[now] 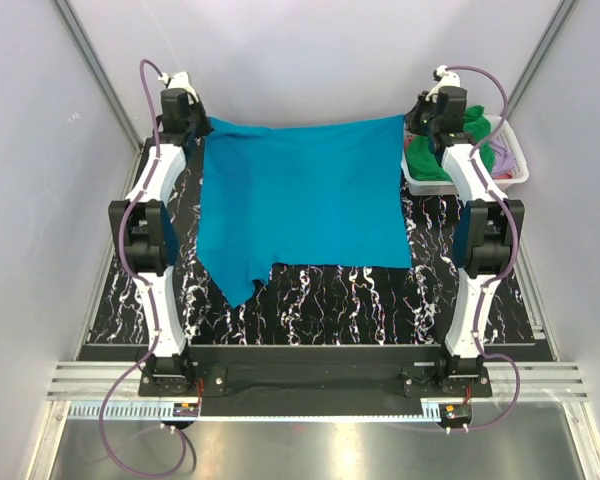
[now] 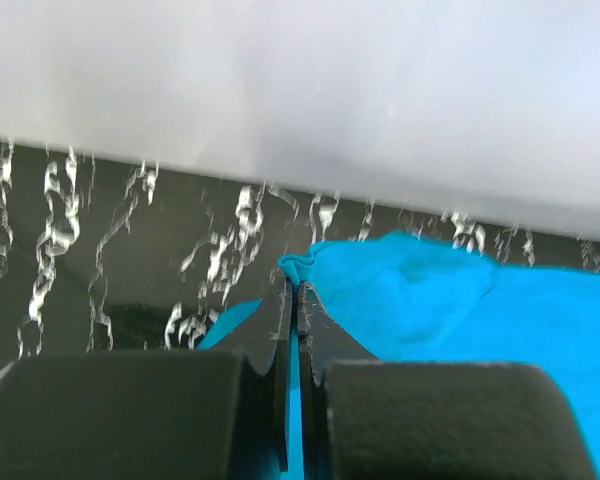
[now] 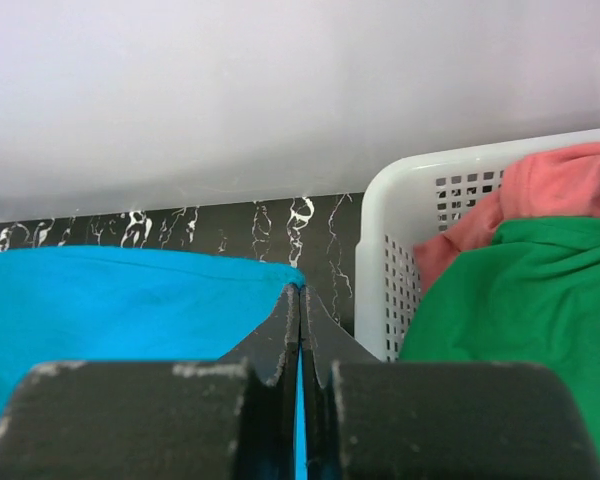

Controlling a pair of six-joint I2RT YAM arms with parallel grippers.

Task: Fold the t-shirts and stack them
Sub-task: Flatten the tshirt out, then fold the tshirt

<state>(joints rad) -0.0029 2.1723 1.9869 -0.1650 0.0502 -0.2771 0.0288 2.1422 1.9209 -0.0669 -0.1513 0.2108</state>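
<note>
The teal-blue t-shirt (image 1: 300,195) is stretched between both grippers at the far side of the table, its lower part draped toward the near side with one corner hanging at the left. My left gripper (image 1: 202,122) is shut on its far left corner, with cloth pinched between the jaws in the left wrist view (image 2: 297,292). My right gripper (image 1: 410,120) is shut on its far right corner, the cloth (image 3: 130,300) showing at the tips in the right wrist view (image 3: 300,292). A green shirt (image 3: 520,300) and a coral-pink shirt (image 3: 570,185) lie in the basket.
The white lattice basket (image 1: 515,178) stands at the far right, right beside my right gripper; its wall (image 3: 400,250) is close to the fingers. The black marbled table (image 1: 360,300) is walled on three sides by grey panels.
</note>
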